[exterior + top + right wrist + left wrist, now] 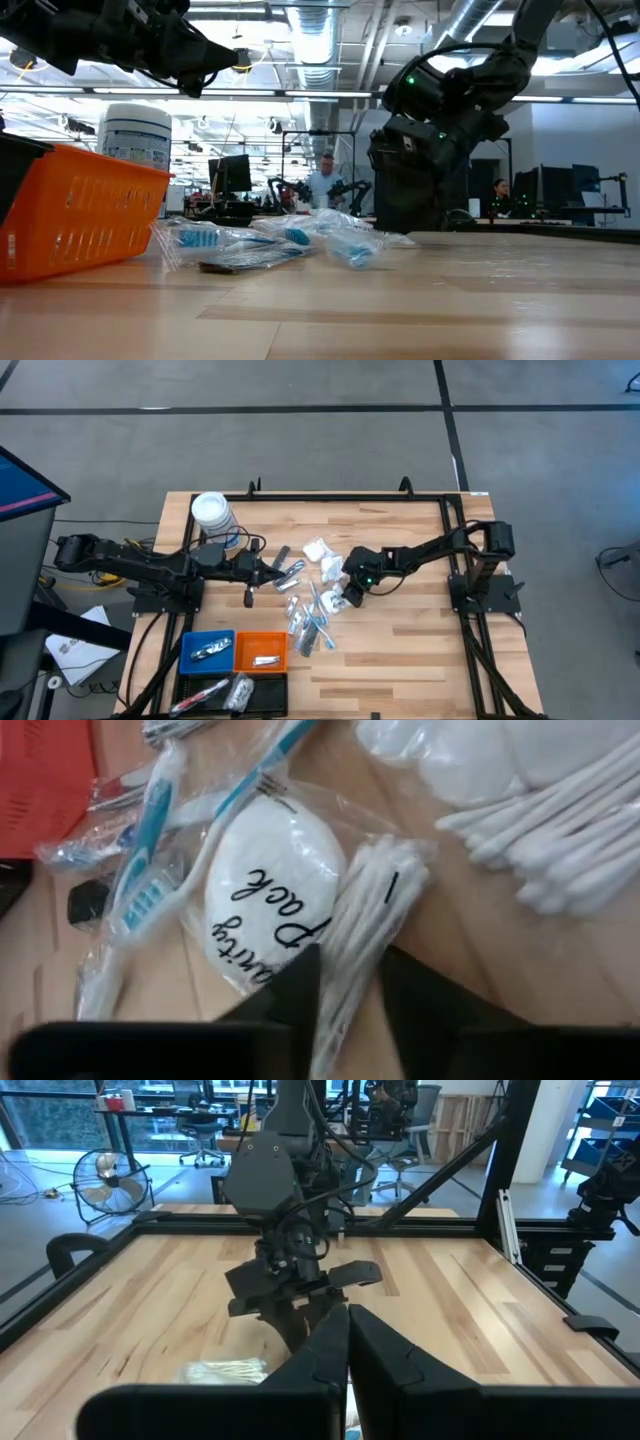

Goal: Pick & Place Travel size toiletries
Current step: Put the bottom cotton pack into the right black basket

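Narrowly parted right gripper (345, 982) straddles a clear-wrapped cotton swab packet (372, 910) beside the glossy round white pack (268, 900)

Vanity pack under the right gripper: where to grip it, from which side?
Probably from straight above, across the narrow cotton-swab bundle at the edge of the vanity pack. The pack lies flat on the table; its white round pad looks too wide and flat to pinch. The right gripper hangs just over the swabs.

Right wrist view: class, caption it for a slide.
Right gripper poised over a clear-wrapped white vanity pack with cotton swabs, beside wrapped blue toothbrushes.
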